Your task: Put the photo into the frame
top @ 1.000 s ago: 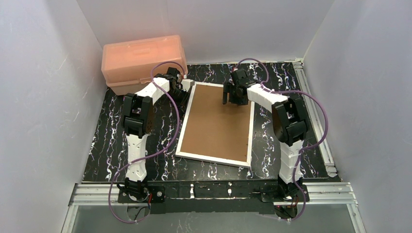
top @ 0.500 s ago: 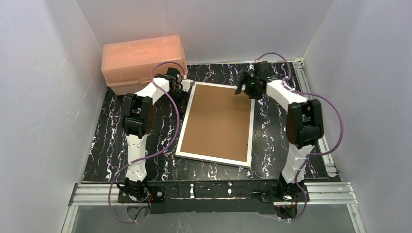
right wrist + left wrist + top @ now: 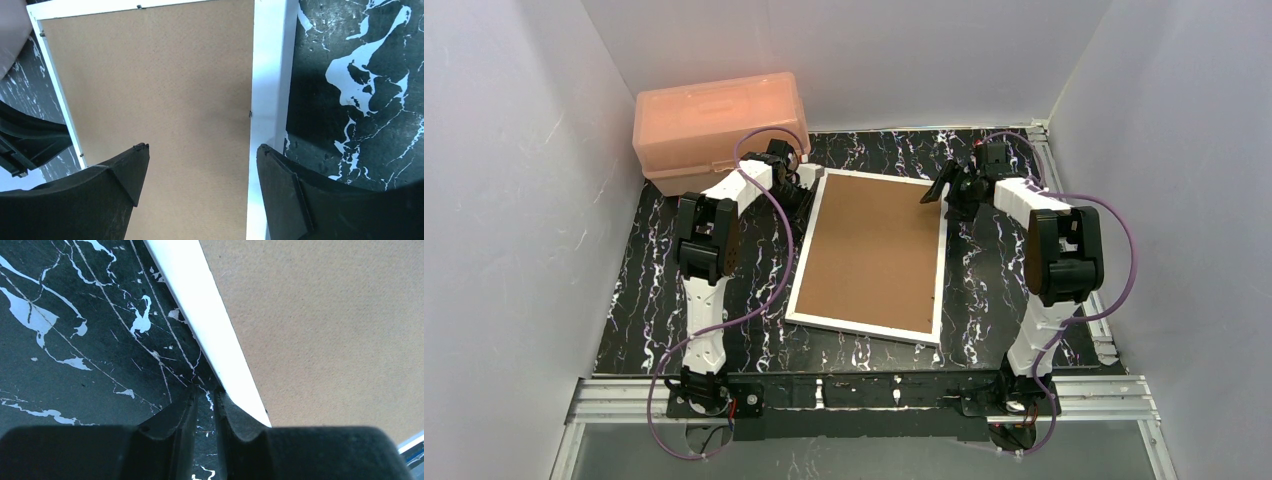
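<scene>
**Black marbled table: white frame lying back-up, a gripper at each far corner**

Plain white walls close in a black tabletop veined with white (image 3: pixel 654 290); at its middle lies the thin white rectangular picture frame (image 3: pixel 862 329), flat, its back turned upward and slightly skewed, so that its far end leans to the right; a plain brown cardboard backing board (image 3: pixel 874 250) fills the frame's opening, with the white rim showing on all four sides. At the far left, against the wall, stands a salmon-pink plastic box with a lid (image 3: pixel 714 125), apart from the frame.

The left gripper (image 3: pixel 205 395) is low at the frame's far left corner; its fingers are drawn almost together, with only a thin slit between them and nothing in it but tabletop; the right-hand fingertip sits right at the outer edge of the white rim, though whether it touches cannot be told.

The right gripper (image 3: pixel 202 147) is at the frame's far right corner with its fingers spread wide and nothing held; in the right wrist view one finger is over the brown board, the other is over the frame's right rim and the tabletop beside it; a purple cable loops from each arm.
</scene>
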